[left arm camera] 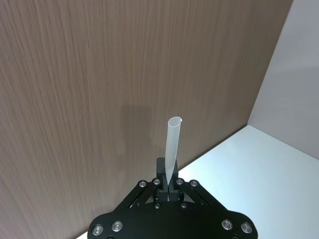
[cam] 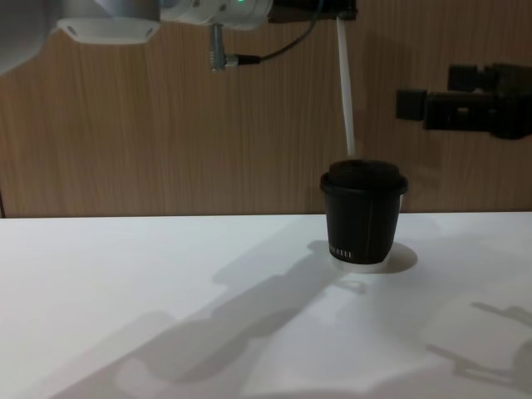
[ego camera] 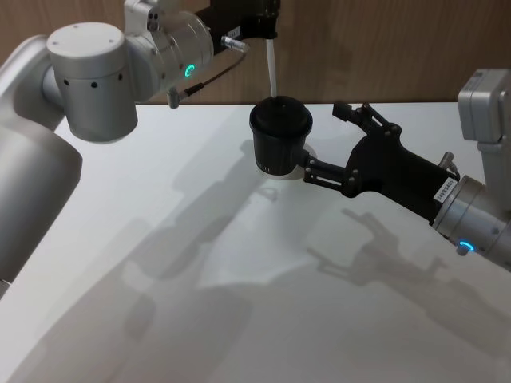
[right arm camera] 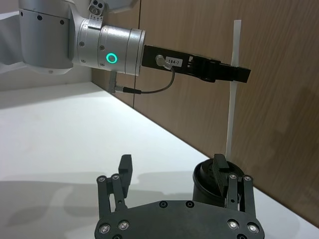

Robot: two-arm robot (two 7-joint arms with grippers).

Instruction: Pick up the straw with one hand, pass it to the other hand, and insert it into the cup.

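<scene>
Your left gripper (right arm camera: 234,74) is clamped on the straw (right arm camera: 232,94), which hangs below it with its tip at the cup's (ego camera: 279,136) lid, so any tilt could buckle it, while your right gripper (ego camera: 331,144), fingers spread, sits just beside the cup.

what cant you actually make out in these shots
- Whether the straw tip has entered the cup: in the chest and head views the domed lid hides the hole.
- The cup's white lettering: too small to read.
- In the right wrist view, the right gripper covers the cup's lower body.
- In the chest view, the top edge cuts off the left gripper holding the straw.
</scene>
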